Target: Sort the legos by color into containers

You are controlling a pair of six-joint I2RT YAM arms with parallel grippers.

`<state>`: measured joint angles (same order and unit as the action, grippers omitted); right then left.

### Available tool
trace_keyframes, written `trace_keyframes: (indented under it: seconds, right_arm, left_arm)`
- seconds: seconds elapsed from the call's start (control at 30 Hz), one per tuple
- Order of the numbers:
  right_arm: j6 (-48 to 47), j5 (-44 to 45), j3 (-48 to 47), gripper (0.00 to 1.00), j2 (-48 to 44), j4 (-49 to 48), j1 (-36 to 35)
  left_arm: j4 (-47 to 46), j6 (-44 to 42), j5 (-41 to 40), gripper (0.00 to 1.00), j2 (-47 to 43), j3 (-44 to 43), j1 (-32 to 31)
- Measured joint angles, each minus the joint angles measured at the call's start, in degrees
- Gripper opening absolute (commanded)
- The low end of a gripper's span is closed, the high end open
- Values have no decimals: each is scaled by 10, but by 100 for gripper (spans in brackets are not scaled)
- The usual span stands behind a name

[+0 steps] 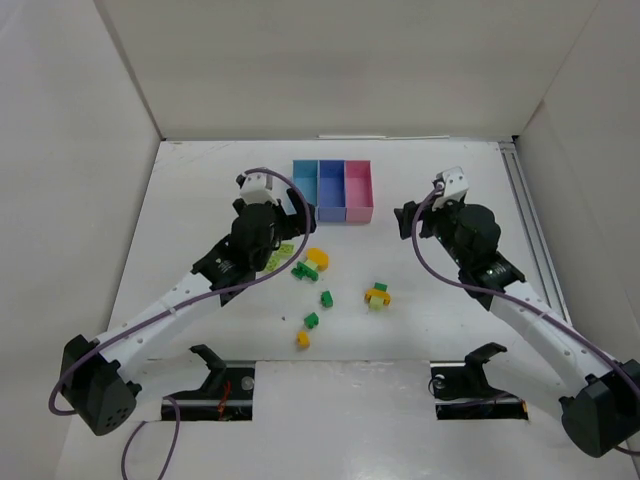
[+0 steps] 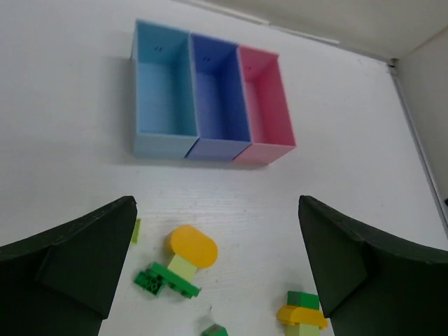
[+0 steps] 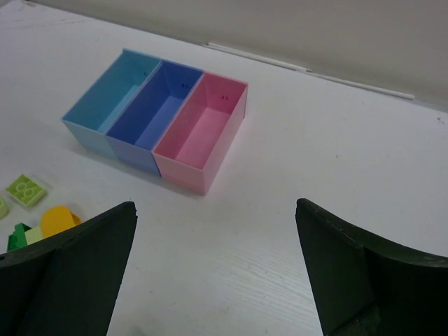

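White tabletop carries three joined bins in one row near the far wall: the light blue bin, the periwinkle bin and the pink bin, from left to right. All the legos lie on the table outside of the bins, on their near side. A yellow-orange rounded brick sits on a pale lime piece which touches a dark green brick, just in front of the light blue bin. A flat lime plate lies to the left of it, partly hidden by the left arm in the top view. Nearer to the arm bases are a single green brick, a yellow and green cluster, and a small green brick just beside an orange brick. The left gripper hangs over the rounded brick with its jaws wide apart, holding nothing; in the top view its wrist overlaps the near left corner of the light blue bin. The right gripper is to the right of the pink bin, well apart from every brick, also spread wide and holding nothing. Purple cables run along both arms
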<state>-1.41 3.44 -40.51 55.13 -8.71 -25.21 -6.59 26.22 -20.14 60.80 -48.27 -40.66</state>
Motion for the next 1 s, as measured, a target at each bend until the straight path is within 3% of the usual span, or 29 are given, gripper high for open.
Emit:
trace_keyframes:
  seconds: [0.2, 0.4, 0.7, 1.0]
  right_arm:
    - [9, 26, 3, 100, 5, 15, 0]
    - [15, 37, 3, 100, 53, 26, -2]
    - [12, 27, 1, 100, 91, 60, -11]
    - [-12, 0, 1, 100, 92, 79, -11]
  left_arm:
    - [162, 150, -57, 100, 1, 3, 10]
    - [213, 210, -38, 100, 1, 49, 29]
    - [146, 104, 78, 100, 76, 81, -26]
    - [134, -20, 102, 100, 187, 57, -27]
